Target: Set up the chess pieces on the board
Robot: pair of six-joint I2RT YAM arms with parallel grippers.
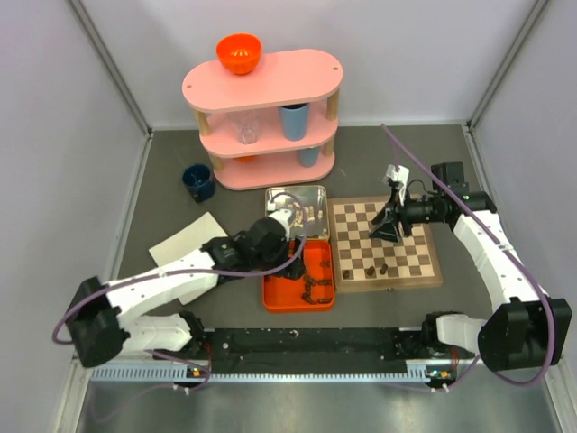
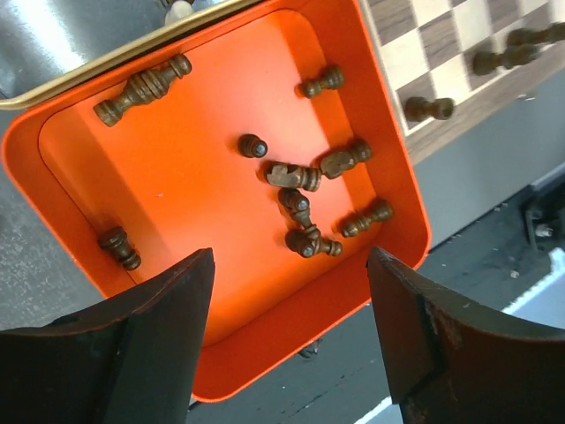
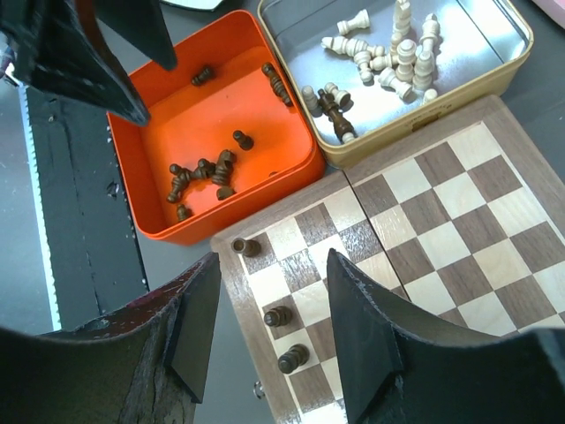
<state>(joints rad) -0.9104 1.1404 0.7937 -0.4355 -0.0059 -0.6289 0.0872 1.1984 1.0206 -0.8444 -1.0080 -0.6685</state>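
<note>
Carrying the board (image 3: 441,221) below the open right claw (image 3: 274,265), the grey desk (image 1: 167,194) sits between pale walls (image 1: 54,135); left claw (image 2: 291,256) open above tray (image 2: 177,203); cream pieces (image 3: 388,57) clear only from right wrist.

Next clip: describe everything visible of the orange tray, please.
The orange tray is a shallow square dish with rounded corners and raised walls, glossy like plastic. It lies flat on the grey table, left of the board, its far side close against the silver tin; whether they touch is unclear. About ten dark chess pieces lie scattered inside, mostly toppled. The left gripper hovers open above it, touching nothing.
</note>
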